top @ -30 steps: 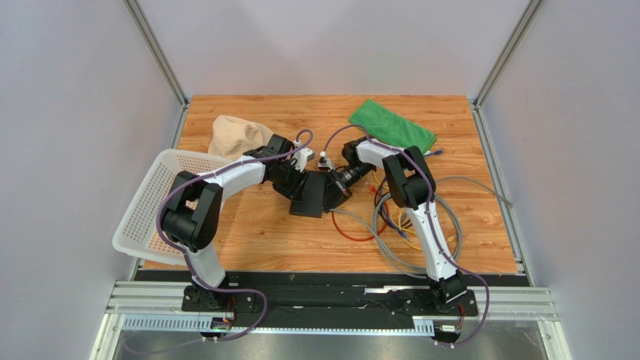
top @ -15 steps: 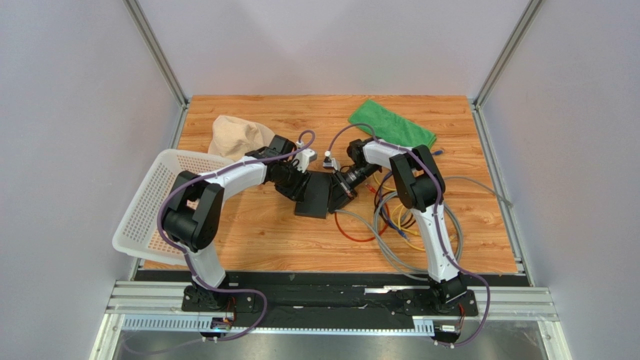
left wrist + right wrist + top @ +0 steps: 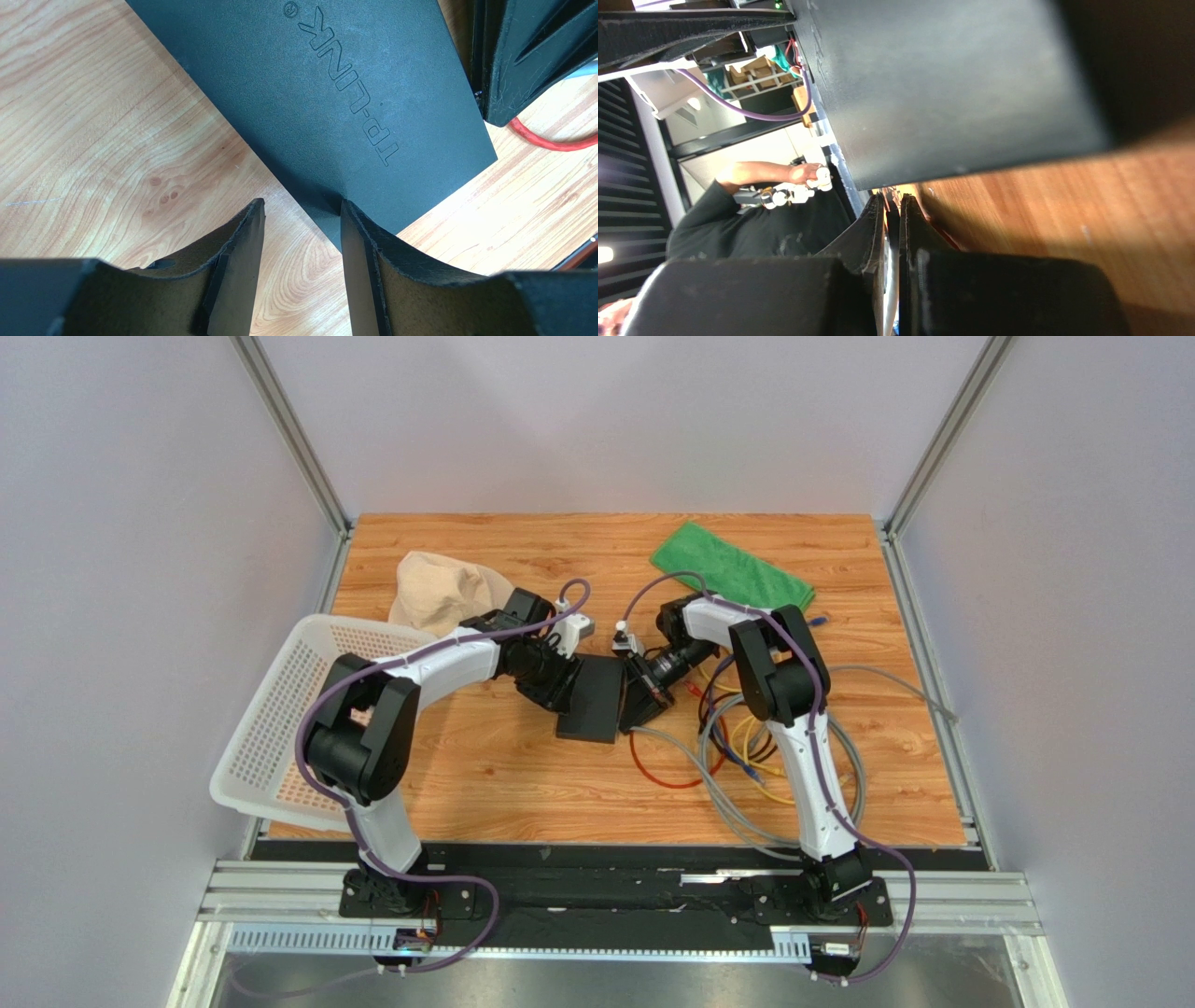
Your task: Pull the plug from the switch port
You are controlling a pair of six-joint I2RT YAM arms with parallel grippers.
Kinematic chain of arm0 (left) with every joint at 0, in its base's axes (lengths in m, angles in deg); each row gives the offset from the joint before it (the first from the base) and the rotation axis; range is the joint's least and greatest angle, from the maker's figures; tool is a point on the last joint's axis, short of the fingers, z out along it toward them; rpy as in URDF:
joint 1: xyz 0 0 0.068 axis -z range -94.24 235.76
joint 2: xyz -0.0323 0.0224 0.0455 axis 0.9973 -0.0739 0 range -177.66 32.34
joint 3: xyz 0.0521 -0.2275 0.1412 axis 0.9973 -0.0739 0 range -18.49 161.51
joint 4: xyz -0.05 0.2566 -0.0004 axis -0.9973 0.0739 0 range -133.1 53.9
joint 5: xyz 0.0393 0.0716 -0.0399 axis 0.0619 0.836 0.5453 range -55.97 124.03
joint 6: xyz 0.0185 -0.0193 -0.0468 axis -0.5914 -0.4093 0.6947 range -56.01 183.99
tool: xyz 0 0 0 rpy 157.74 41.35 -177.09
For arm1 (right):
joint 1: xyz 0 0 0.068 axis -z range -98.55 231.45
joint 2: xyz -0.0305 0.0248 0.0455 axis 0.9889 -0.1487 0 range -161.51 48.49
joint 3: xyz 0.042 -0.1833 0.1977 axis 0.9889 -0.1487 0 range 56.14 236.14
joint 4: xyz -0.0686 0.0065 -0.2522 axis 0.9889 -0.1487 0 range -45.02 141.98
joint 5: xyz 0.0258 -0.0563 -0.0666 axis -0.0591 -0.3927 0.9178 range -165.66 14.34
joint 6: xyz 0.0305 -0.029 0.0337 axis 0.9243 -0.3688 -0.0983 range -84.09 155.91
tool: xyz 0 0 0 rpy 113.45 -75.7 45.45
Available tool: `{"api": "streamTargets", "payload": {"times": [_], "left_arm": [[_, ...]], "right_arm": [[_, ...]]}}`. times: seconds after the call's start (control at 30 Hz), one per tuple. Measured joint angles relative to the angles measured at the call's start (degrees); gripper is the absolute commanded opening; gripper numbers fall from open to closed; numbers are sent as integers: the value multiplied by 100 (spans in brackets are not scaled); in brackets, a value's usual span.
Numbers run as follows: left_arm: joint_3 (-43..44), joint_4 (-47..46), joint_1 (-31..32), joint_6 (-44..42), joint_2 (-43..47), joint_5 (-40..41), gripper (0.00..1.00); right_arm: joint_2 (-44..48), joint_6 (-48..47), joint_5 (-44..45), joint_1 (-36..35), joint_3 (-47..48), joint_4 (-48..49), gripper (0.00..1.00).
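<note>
The switch (image 3: 592,700) is a flat matte-black box lying mid-table; its embossed top (image 3: 337,91) fills the left wrist view. My left gripper (image 3: 560,678) stands open at its left corner (image 3: 302,206): one fingertip (image 3: 351,213) rests over the switch's edge, the other over bare wood. My right gripper (image 3: 645,686) is on the switch's right side, and its dark fingers (image 3: 519,56) show in the left wrist view. In its own view the jaws (image 3: 892,199) are shut on a thin pale cable just under the switch (image 3: 948,84). The plug is hidden by the fingertips.
A red cable (image 3: 554,142) runs beside the switch into a tangle of grey, yellow and red cables (image 3: 758,756) at the right. A green cloth (image 3: 732,570) lies at the back right, a beige cloth (image 3: 442,588) at the back left, and a white basket (image 3: 288,714) hangs over the left edge.
The right gripper has drawn a little to the right and its arm has swung outward. The switch has slid slightly right with it, the left gripper staying on its corner.
</note>
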Motion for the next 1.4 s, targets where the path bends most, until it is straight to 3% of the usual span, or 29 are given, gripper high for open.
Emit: {"api": "streamTargets", "payload": {"times": [0.1, 0.23, 0.33, 0.37, 0.4, 0.83, 1.2, 1.3, 1.33, 1.4], "left_arm": [[37, 31, 20, -52, 0, 83, 56], [140, 87, 70, -133, 109, 702, 51], [321, 225, 68, -162, 273, 837, 23], [402, 238, 61, -164, 308, 813, 7], [485, 234, 57, -168, 337, 758, 0], [352, 236, 140, -50, -94, 297, 0], [415, 133, 155, -63, -186, 151, 0], [415, 131, 160, -66, -188, 142, 0], [415, 131, 162, -68, -188, 142, 0], [415, 127, 162, -72, -192, 125, 0]], "right_arm": [[-11, 85, 9, 4, 17, -28, 0], [-24, 142, 74, -15, 96, -87, 0], [-116, 186, 188, -48, 313, -267, 0], [-151, 199, 212, -55, 398, -313, 1], [-186, 221, 238, -59, 479, -350, 1], [-575, 280, 160, -227, 1211, -601, 3], [-374, 306, 225, -245, 831, -400, 6], [-299, 282, 260, -214, 684, -424, 25], [-297, 160, 348, -199, 675, -439, 46], [-293, 190, 341, -192, 695, -485, 55]]}}
